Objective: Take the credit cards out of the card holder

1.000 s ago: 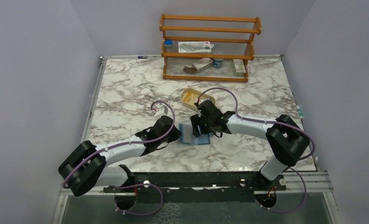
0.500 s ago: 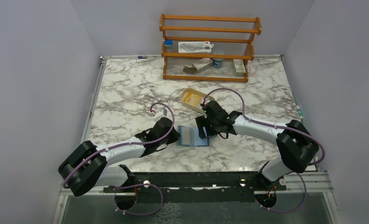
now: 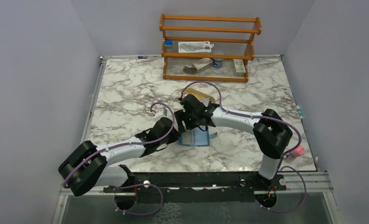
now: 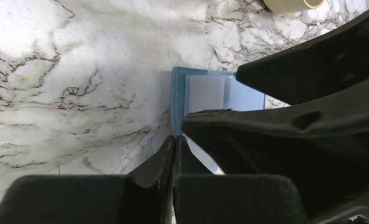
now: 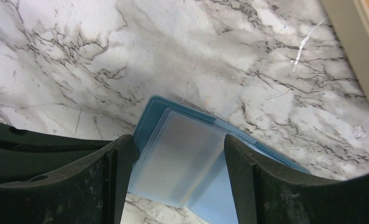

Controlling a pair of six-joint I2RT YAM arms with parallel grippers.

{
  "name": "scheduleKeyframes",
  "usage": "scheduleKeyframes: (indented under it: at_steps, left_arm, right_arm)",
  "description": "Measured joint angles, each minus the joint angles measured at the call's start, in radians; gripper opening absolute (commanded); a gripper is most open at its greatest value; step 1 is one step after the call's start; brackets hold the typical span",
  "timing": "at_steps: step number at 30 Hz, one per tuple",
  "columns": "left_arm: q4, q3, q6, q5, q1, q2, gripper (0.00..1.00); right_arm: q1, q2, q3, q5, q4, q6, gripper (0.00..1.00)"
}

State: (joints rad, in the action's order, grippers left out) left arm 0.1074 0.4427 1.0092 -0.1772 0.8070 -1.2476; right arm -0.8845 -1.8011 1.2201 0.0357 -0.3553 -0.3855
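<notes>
While the left end effector point(image 4: 174, 145), clenched, pins the card holder point(image 4: 178, 100) to the desk point(image 3: 126, 88), the right end effector point(image 5: 178, 161) hangs released astride a frosted credit card point(image 5: 182, 161), and must next close on its edges.

bright even light | soft shadows | near fingers point(image 4: 229, 140) blurred

Marble table point(image 3: 126, 88) (grey walls point(image 3: 38, 70))

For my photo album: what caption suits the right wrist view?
Open right gripper straddling a pale card in the blue card holder.
</notes>
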Motion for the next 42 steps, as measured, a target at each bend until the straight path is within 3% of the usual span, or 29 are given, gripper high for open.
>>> scheduleKeyframes:
  at_steps: [25, 42]
  left_arm:
    - [-0.035, -0.024, 0.000, 0.000, 0.000, 0.010, 0.00]
    - [-0.031, -0.026, 0.004, 0.001, 0.000, 0.029, 0.00]
  right_arm:
    - [-0.070, -0.080, 0.016, 0.147, -0.027, -0.041, 0.76]
    - [-0.070, 0.024, -0.121, 0.245, -0.047, -0.042, 0.78]
